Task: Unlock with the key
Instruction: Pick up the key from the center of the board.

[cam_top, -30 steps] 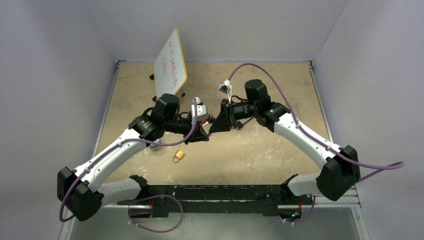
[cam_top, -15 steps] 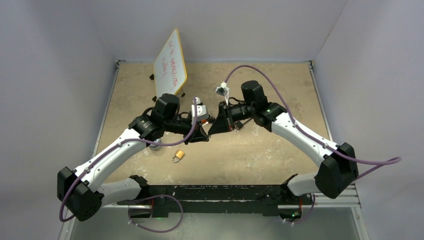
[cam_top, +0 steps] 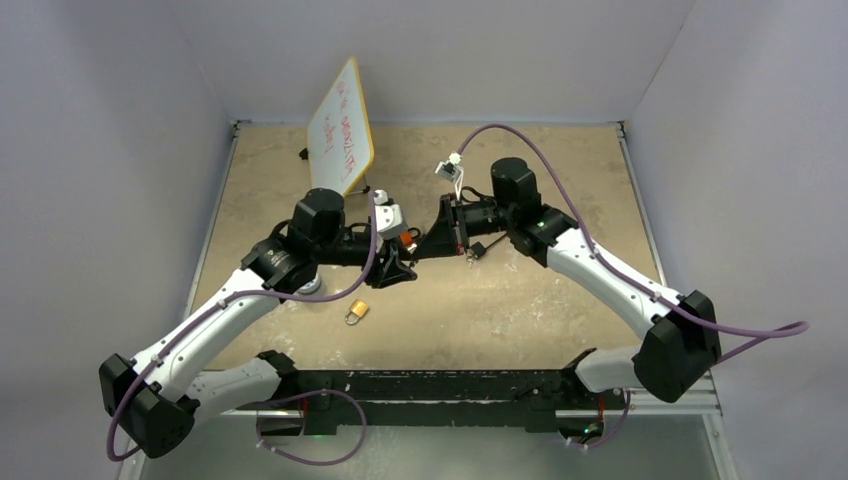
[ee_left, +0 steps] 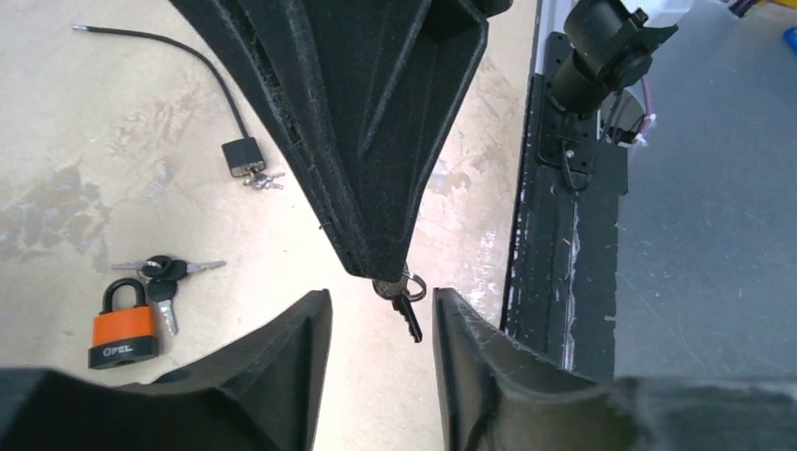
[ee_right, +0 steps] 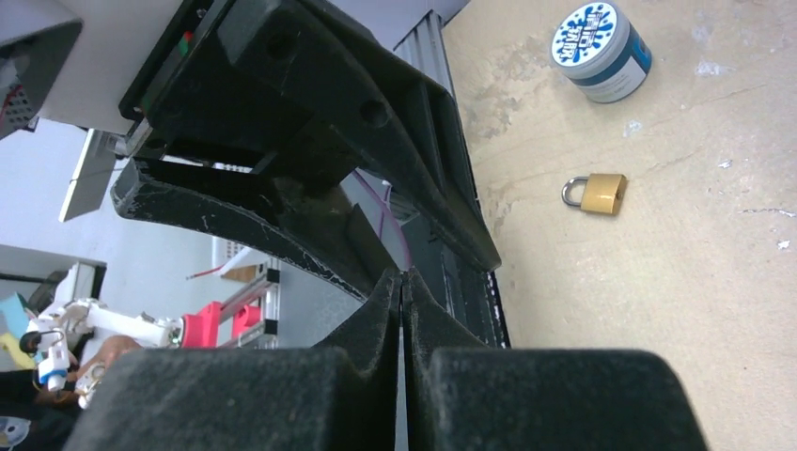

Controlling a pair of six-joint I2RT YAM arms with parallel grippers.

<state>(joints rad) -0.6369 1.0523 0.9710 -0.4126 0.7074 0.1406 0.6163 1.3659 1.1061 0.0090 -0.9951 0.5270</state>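
In the left wrist view a small dark key on a ring hangs from the tips of my right gripper, which is shut on it. My left gripper is open, its fingers either side of the key without touching it. The two grippers meet tip to tip above the table's middle, left gripper and right gripper. In the right wrist view the right gripper has its jaws pressed together and the key is hidden. A brass padlock lies on the table near the front, also the brass padlock.
An orange padlock lies beside a bunch of keys. A small black padlock with a cable lies farther back. A blue-and-white tub stands near the left arm. A whiteboard leans at the back left.
The right gripper closed on the key and the left gripper opened and let it go. The left arm rose a little.
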